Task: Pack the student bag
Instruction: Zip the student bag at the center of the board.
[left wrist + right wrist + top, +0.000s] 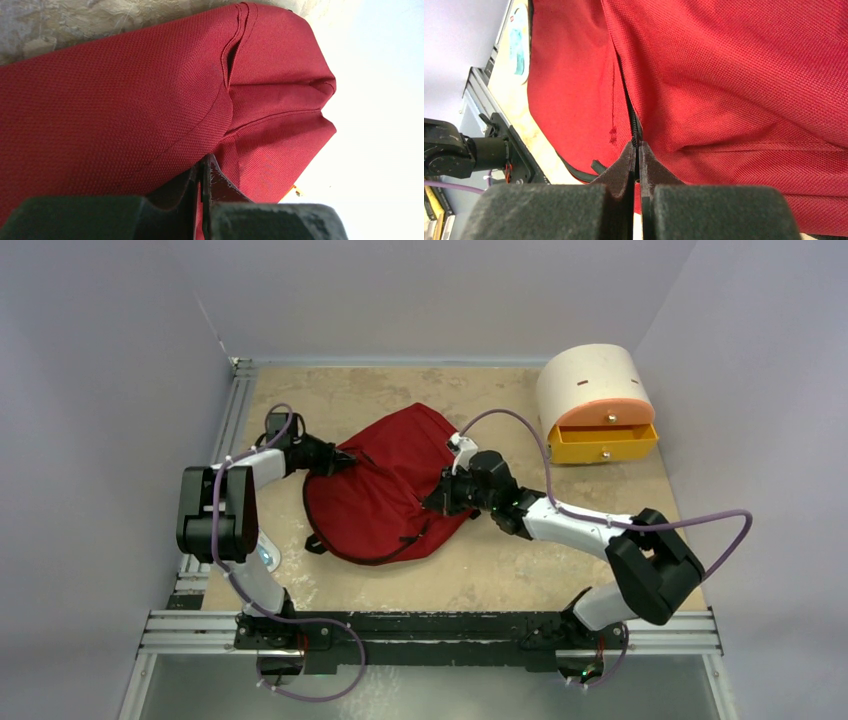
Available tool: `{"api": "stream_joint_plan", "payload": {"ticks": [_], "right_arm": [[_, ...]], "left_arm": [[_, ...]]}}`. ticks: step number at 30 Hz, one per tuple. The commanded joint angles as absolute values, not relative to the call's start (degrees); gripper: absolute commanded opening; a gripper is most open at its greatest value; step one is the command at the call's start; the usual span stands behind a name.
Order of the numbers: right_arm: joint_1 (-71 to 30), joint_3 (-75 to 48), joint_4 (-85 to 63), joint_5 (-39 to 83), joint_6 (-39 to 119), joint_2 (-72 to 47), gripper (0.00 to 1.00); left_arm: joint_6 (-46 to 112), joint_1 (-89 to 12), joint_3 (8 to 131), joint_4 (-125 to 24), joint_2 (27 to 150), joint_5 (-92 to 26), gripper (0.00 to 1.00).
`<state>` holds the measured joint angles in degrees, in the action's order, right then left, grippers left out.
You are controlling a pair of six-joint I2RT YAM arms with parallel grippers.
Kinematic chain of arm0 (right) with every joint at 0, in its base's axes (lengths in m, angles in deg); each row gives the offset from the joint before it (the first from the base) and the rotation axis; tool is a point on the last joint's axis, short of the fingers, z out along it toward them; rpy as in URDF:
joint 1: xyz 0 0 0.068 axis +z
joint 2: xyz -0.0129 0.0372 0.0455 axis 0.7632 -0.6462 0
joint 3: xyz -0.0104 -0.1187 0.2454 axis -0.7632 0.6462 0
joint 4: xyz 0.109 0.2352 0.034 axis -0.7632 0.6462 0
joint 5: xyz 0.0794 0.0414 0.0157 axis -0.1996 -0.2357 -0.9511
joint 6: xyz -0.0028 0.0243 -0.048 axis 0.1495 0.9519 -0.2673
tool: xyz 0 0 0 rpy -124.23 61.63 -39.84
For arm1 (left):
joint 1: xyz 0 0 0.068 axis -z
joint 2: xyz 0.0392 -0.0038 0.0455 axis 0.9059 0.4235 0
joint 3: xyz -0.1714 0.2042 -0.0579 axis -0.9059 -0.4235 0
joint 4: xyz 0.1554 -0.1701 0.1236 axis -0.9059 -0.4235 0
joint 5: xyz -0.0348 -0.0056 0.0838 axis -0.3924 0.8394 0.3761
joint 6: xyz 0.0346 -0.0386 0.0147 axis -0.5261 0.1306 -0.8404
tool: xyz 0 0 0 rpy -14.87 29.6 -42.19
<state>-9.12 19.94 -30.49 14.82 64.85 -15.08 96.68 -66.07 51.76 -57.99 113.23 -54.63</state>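
A: Backpack: material and location?
B: Backpack (385, 490): dark red woven fabric, slumped, mid tabletop (500, 575). The tabletop is mottled tan board between pale walls (100, 350).
A: Jaws?
B: Left jaws closed, pinching its left edge. Right jaws closed on its zipper (636, 127).

**Legible markings: none.**
No text, brand, number or sign can be read on any surface. A pale patch (517, 40) with a teal tint and a small red mark lies on the table (500, 570), just beside the edge of the student bag (724, 75); whatever is printed on it is too blurred to read.
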Motion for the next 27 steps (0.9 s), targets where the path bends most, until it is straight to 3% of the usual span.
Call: {"api": "stream_joint_plan", "payload": {"ticks": [1, 8, 11, 16, 21, 27], "right_arm": [[-8.91, 22.3, -29.11, 15.52, 64.68, -13.11, 0.0], [-8.88, 22.62, -30.68, 16.79, 65.75, -13.82, 0.01], [-8.88, 21.11, -30.11, 17.8, 66.88, -11.48, 0.1], [-8.93, 18.03, -27.52, 24.51, 67.54, -5.89, 0.3], [-8.98, 15.56, -23.76, 33.85, 66.53, 0.02, 0.41], [-9.01, 15.21, -23.93, 41.62, 63.4, 8.25, 0.47]], "left_arm": [[93.73, -68.99, 54.74, -55.41, 113.95, -46.97, 0.0], [89.53, -69.0, 56.82, -53.65, 113.71, -52.31, 0.0], [86.57, -68.99, 58.0, -53.3, 112.17, -54.68, 0.02], [79.53, -68.9, 60.16, -54.87, 105.7, -55.69, 0.35], [70.15, -68.81, 61.53, -58.9, 96.65, -53.27, 0.55], [58.43, -68.81, 59.5, -63.24, 83.57, -49.91, 0.65]]}}
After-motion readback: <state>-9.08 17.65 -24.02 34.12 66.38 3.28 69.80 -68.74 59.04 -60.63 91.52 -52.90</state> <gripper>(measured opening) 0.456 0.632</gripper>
